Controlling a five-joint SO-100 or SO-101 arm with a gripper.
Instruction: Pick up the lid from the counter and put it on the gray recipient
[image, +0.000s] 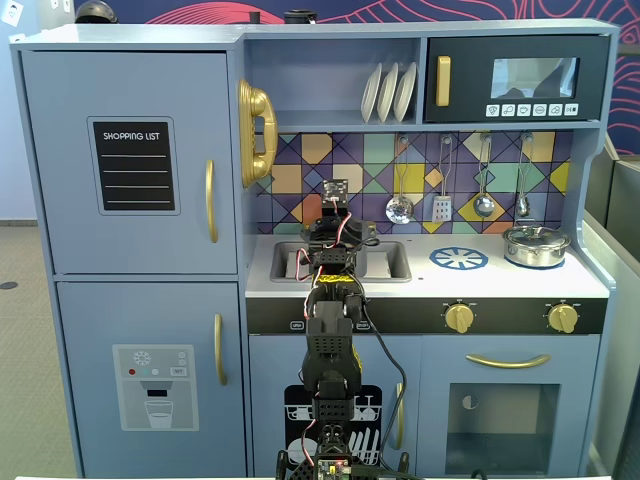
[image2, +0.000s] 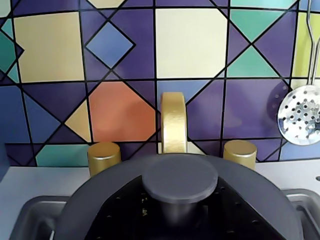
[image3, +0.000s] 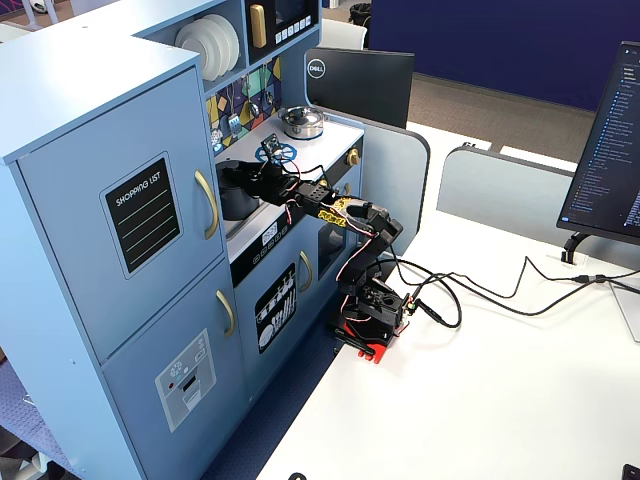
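In the wrist view the dark-gray lid (image2: 95, 200) fills the bottom of the frame, with its round knob (image2: 180, 177) in the middle. My gripper (image2: 176, 220) is shut on the knob, its black jaws on either side of the stem. The lid hangs over the sink (image2: 30, 215). In a fixed view the gray recipient (image3: 238, 200) stands in the sink area right under my gripper (image3: 240, 176). The lid covers it in the wrist view. I cannot tell whether the lid rests on it. In the front fixed view my arm (image: 330, 300) hides both.
The gold faucet (image2: 173, 120) and two gold taps (image2: 104, 156) stand just behind the lid. A skimmer (image2: 300, 115) hangs on the tiled wall. The shiny silver pot (image: 536, 245) and the blue burner print (image: 459, 259) are to the right on the counter.
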